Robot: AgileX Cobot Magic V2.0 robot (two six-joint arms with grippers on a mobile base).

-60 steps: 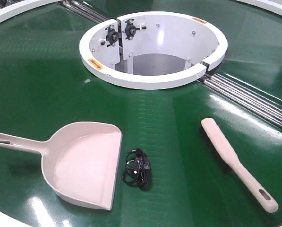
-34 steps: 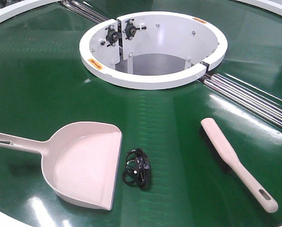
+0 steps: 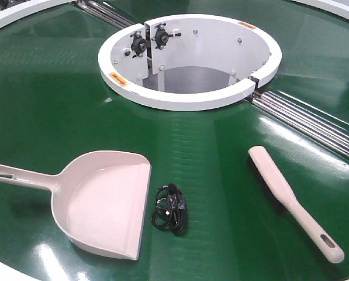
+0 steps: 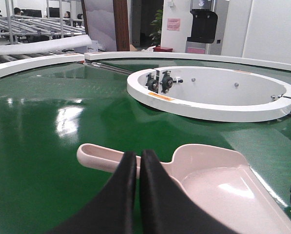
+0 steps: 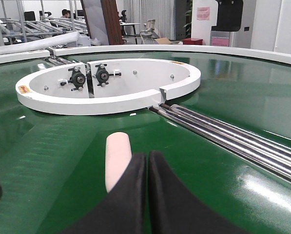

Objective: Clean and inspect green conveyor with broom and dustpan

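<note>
On the green conveyor (image 3: 45, 105) we log, left to right: the dustpan (image 3: 104, 205) at 8 o'clock, a coiled black cord (image 3: 169, 209) just beside its lip at 6, the broom (image 3: 279, 186) at 4, with left gripper (image 4: 138, 156) and right gripper (image 5: 146, 156) each pinched closed, holding nothing.

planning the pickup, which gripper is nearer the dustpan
Left. The left gripper is shut above the table, short of the dustpan handle; the right gripper is over by the broom.
</note>
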